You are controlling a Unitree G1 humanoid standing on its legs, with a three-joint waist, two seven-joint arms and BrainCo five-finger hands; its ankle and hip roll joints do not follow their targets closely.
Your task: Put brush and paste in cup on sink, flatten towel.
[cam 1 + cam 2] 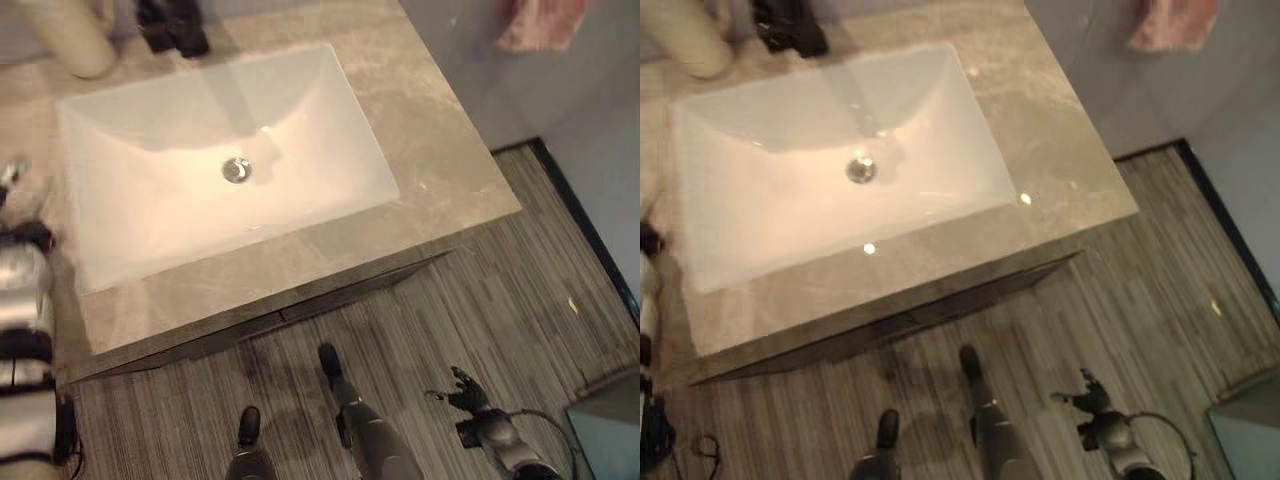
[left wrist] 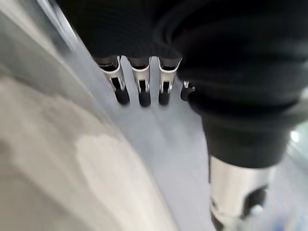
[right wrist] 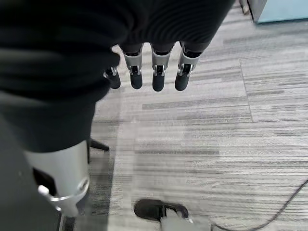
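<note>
Left eye view: marble counter (image 1: 420,110), white sink (image 1: 150,215)

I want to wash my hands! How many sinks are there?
1. The white sink is set into the grey stone counter, with a silver drain in its middle. More could be beyond what the pictures show.

Place: a bathroom or washroom mock-up
Basin: white rectangular sink (image 1: 150,215) with a metal drain (image 1: 237,170), sunk in a marbled beige tabletop (image 1: 440,150)
Towel: pink cloth (image 1: 540,22) hanging on the wall at 1 o'clock
Floor: grey striped carpet (image 1: 480,330), office-like
</note>
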